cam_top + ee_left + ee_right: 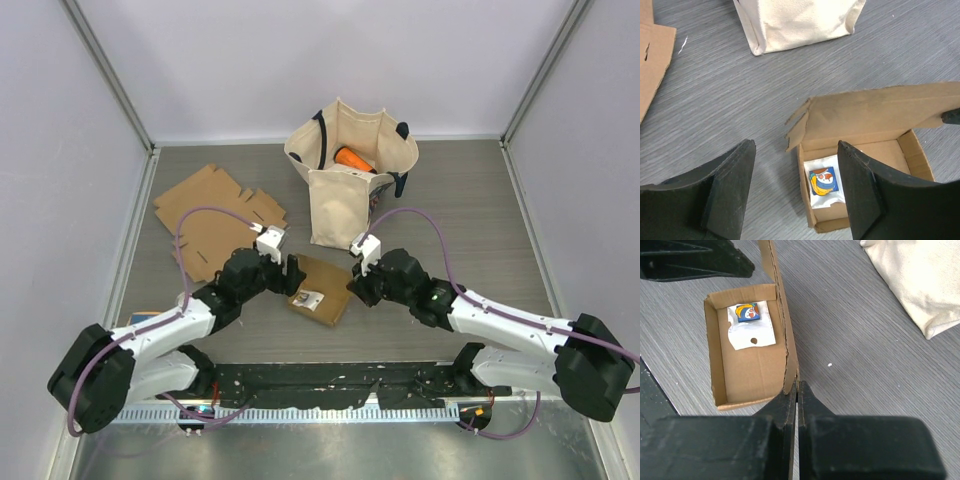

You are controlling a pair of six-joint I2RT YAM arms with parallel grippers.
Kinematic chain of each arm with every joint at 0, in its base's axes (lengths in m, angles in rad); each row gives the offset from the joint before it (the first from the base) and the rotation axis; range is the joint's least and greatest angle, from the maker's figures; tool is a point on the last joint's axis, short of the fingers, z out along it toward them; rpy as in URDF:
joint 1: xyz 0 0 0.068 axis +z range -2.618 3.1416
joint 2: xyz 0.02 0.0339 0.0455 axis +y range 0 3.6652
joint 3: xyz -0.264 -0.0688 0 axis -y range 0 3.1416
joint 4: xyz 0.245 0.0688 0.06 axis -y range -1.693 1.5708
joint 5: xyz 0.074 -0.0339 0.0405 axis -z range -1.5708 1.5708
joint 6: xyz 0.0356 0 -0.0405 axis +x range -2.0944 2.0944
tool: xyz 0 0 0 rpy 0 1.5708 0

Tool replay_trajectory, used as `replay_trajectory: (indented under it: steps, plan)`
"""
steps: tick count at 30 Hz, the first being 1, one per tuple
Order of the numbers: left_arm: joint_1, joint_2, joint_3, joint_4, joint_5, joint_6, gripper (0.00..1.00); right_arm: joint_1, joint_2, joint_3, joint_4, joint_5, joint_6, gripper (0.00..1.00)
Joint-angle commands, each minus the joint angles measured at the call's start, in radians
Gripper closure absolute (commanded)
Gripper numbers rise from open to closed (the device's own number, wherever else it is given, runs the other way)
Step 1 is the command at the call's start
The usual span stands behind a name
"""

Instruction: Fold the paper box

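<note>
The worktop (470, 200) is a grey surface with a fine wood grain running across it in streaks. Plain pale walls (300, 60) close it in at the back and on both sides, meeting it along a light seam. Slanted metal posts (108, 70) stand at the two far corners. A brushed metal strip (330, 450) runs along the near edge. The light is even and soft, casting only faint shadows.

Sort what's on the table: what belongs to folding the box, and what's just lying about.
For the job:
- paper box, its lid flap upright
- picture packet lying inside it
- right fingers, shut on the flap's end

Lying about:
- flat cardboard blank
- canvas tote bag
- orange item inside the bag
</note>
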Motion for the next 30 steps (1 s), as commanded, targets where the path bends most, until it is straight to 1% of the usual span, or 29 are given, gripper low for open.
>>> replay_trajectory:
  steps: [1,3,8,11,14,15,17,18,21,25,27,30]
  plan:
    - [0.040,0.068,0.017,0.100,0.156,-0.001,0.32,-0.008,-0.002,0.042,0.040,-0.051,-0.010,0.99]
    - [0.042,0.080,0.005,0.142,0.180,-0.009,0.33,-0.016,0.003,0.044,0.045,-0.063,-0.010,0.99]
    - [0.057,0.056,-0.024,0.183,0.212,-0.007,0.36,-0.028,0.006,0.042,0.056,-0.086,-0.007,0.99]
    - [0.060,0.056,-0.020,0.180,0.223,-0.004,0.51,-0.031,0.015,0.044,0.053,-0.080,-0.004,0.99]
    - [0.060,0.045,-0.024,0.173,0.224,-0.012,0.60,-0.031,0.023,0.050,0.049,-0.061,-0.006,0.99]
    - [0.060,0.042,-0.026,0.170,0.220,-0.013,0.66,-0.031,0.027,0.052,0.049,-0.048,-0.004,0.99]
    - [0.060,0.031,-0.029,0.166,0.204,-0.015,0.71,-0.030,0.038,0.058,0.049,-0.039,0.010,0.99]
    - [0.060,0.028,-0.029,0.160,0.201,-0.015,0.77,-0.031,0.044,0.058,0.057,-0.026,0.016,0.99]
    - [0.060,0.025,-0.029,0.157,0.189,-0.016,0.84,-0.031,0.058,0.055,0.083,0.006,0.034,0.99]
    - [0.059,0.031,-0.020,0.144,0.142,-0.028,0.90,-0.016,0.081,0.076,0.085,0.052,0.045,0.99]
    - [0.059,0.036,-0.012,0.132,0.114,-0.033,0.93,-0.002,0.092,0.084,0.088,0.103,0.042,0.99]
    - [0.059,0.048,0.002,0.124,0.077,-0.038,0.91,0.013,0.107,0.096,0.094,0.152,0.037,0.99]
